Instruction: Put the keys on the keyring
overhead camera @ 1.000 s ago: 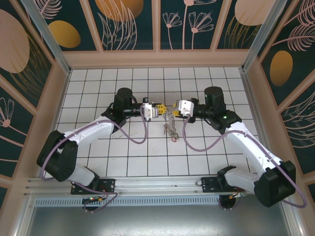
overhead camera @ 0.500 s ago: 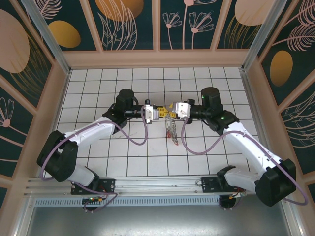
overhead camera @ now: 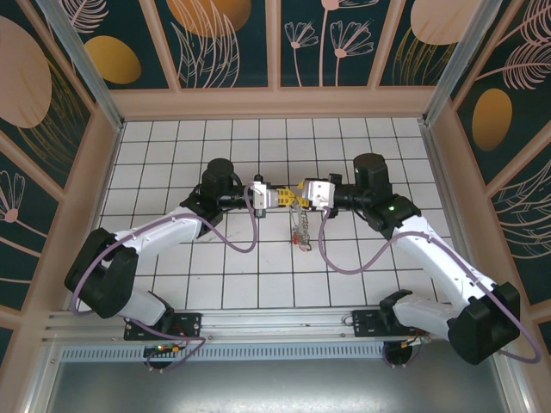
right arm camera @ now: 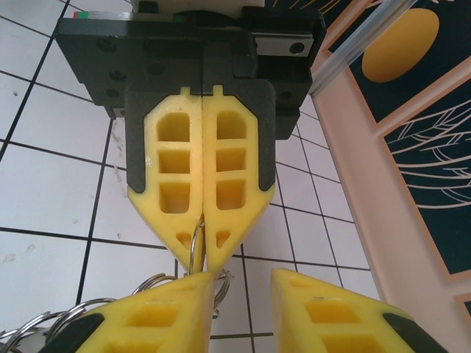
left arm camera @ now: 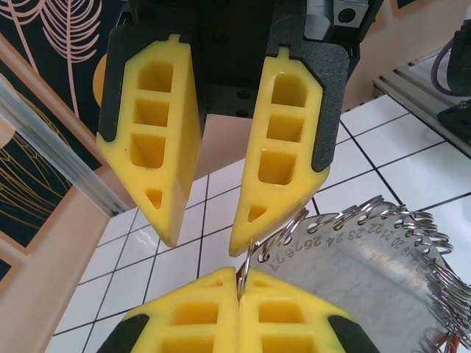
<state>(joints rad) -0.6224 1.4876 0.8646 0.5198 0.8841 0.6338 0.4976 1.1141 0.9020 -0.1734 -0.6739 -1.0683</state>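
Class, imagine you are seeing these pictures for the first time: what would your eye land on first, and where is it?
Two arms meet tip to tip over the middle of the tiled table, the left hand shut on a wire loop while the right hand faces it with its yellow fingers apart. Beneath them hangs the keyring, a silvery numbered disc fringed with wire rings.

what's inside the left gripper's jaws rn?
A thin wire ring, pinched between the left gripper's shut fingers. Its clamped stretch is hidden between them.
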